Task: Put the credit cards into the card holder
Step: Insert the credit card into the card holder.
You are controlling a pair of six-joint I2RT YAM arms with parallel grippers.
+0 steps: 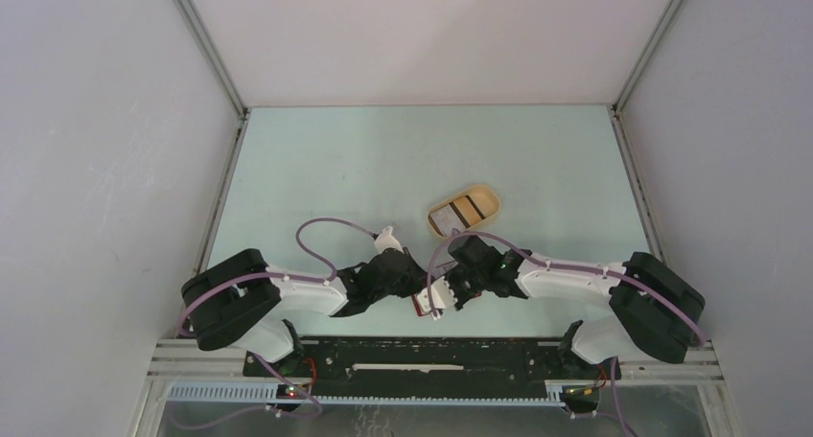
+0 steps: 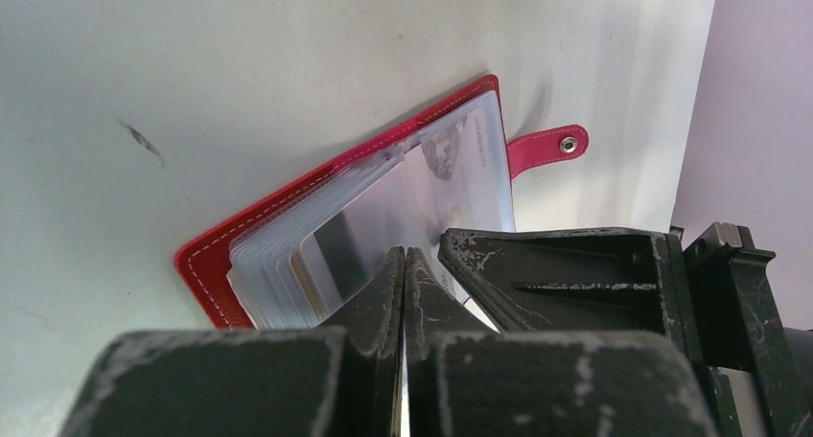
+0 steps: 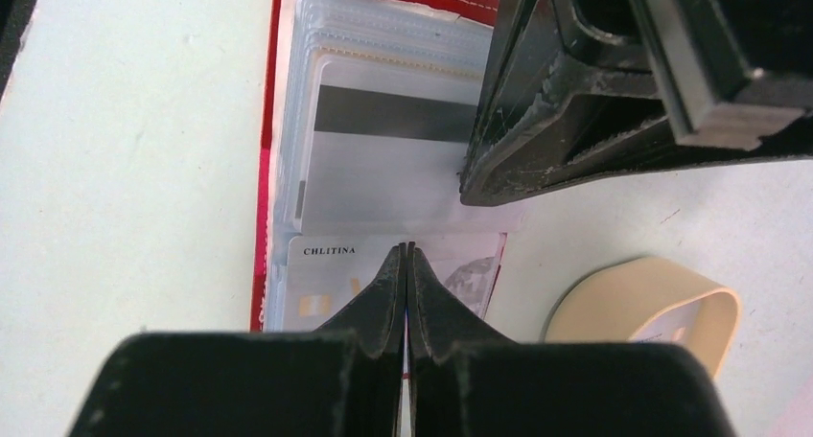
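While the red card holder (image 2: 240,241) lies open at the table's (image 1: 383,159) near edge, the left gripper (image 2: 404,255), closed, meets its clear sleeve (image 2: 383,207), probably steadying the pocket. The right gripper (image 3: 405,250), also closed, noses a credit card (image 3: 331,264) toward it; whether either actually grips cannot be told.

1. The left arm (image 1: 297,293) is stretching from lower left toward bottom centre; the left gripper (image 2: 405,257) is pressing its fingers together.
2. The right arm (image 1: 575,274) is mirroring it from lower right; the right gripper (image 3: 405,252) is likewise pinching tight.

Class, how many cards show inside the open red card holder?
2: a striped card in the clear sleeves, a printed card beside it at the right tool; more may be hidden.
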